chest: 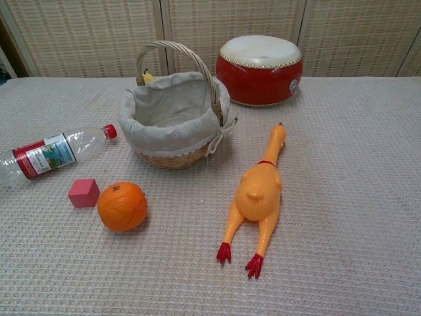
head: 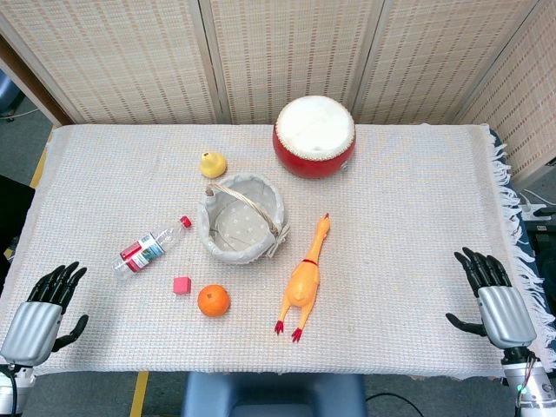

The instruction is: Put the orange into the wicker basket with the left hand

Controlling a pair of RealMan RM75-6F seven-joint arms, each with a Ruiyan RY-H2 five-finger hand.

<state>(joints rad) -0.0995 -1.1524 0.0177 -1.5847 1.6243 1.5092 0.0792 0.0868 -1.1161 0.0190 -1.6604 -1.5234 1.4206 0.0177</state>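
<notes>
The orange (head: 213, 300) (chest: 122, 206) lies on the cloth near the front edge, just in front of the wicker basket (head: 214, 245) (chest: 172, 157). The basket has a grey fabric lining and an arched handle, and nothing shows inside it. My left hand (head: 39, 317) hovers over the front left corner of the table, fingers apart and holding nothing, well to the left of the orange. At the front right corner my right hand (head: 497, 304) is likewise spread and holds nothing. Neither hand appears in the chest view.
A pink cube (head: 182, 285) (chest: 83, 193) sits just left of the orange. A plastic bottle (head: 149, 247) (chest: 46, 156) lies further left. A rubber chicken (head: 304, 280) (chest: 258, 195) lies right of the basket. A red drum (head: 314, 136) (chest: 259, 69) and a yellow pear (head: 213, 164) stand behind.
</notes>
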